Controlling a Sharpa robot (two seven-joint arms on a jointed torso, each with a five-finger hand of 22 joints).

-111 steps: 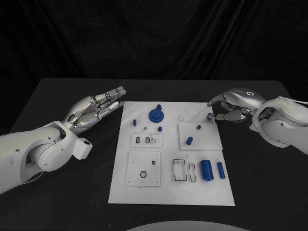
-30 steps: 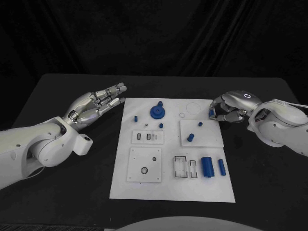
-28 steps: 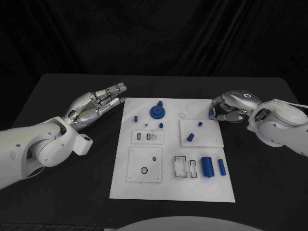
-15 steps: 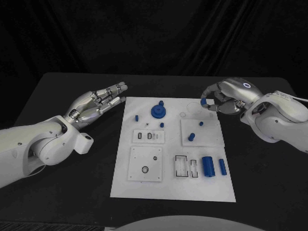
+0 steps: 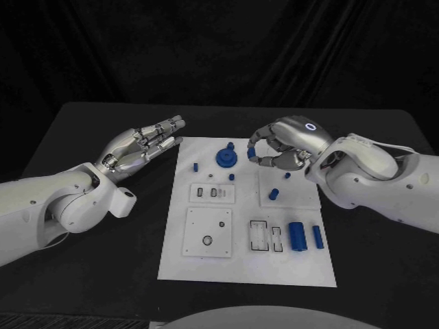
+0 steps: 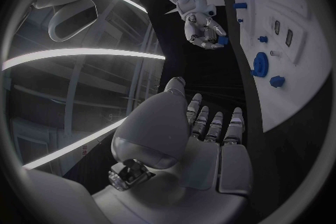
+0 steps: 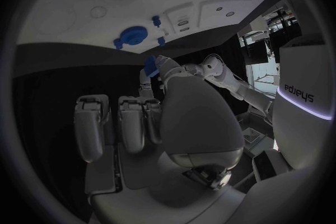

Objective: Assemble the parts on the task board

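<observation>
Over the far end of the white board point(image 5: 247, 274), right hand point(image 5: 279, 145) pinching a small blue peg point(image 5: 250, 152), just beside the blue gear point(image 5: 224, 162); left hand point(image 5: 140, 147) open, spread, off the board's left edge on the counter side

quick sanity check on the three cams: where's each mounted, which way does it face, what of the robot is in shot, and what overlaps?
Head view: on the robot's head, looking down at the white rectangular task board; both white arms show, left robot hand beside the board, right robot hand over its far end.
Left wrist view: behind the left robot hand, facing across the board's edge.
Right wrist view: behind the right robot hand, facing the board.
Shared: the round blue gear-like part shows in all three.
</observation>
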